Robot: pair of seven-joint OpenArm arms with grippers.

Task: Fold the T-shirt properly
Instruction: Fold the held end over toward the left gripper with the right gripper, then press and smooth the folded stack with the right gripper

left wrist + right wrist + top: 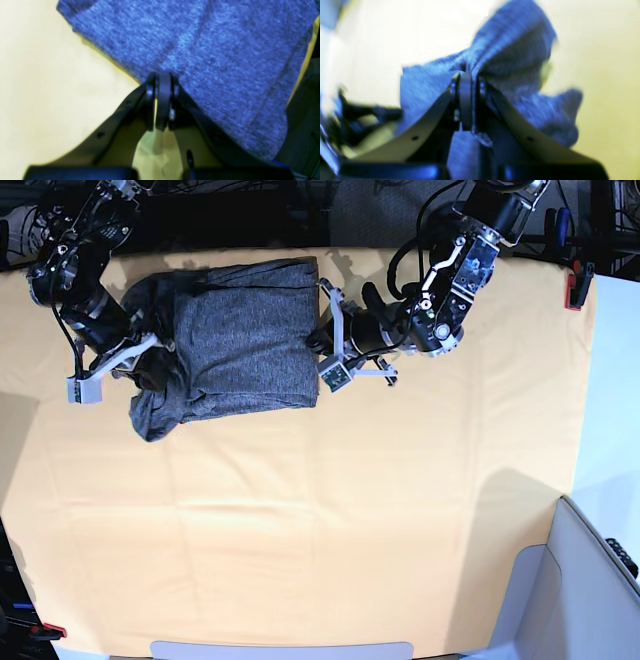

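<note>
The heather-grey T-shirt (245,345) lies partly folded on the yellow-orange table cloth (300,510) at the upper left of the base view, its left side bunched. My left gripper (318,340) sits at the shirt's right edge. In the left wrist view it (163,76) is shut on nothing, above the edge of the T-shirt (212,45), whose fabric lies flat below the tips. My right gripper (150,347) is at the bunched left side. The right wrist view shows it (466,75) shut on a gathered fold of the T-shirt (510,50), which lifts off the cloth.
A red object (575,288) sits at the cloth's right edge. A light grey bin (590,580) stands at the lower right, and a small red clip (50,630) marks the lower left corner. Dark cables and gear run along the far edge.
</note>
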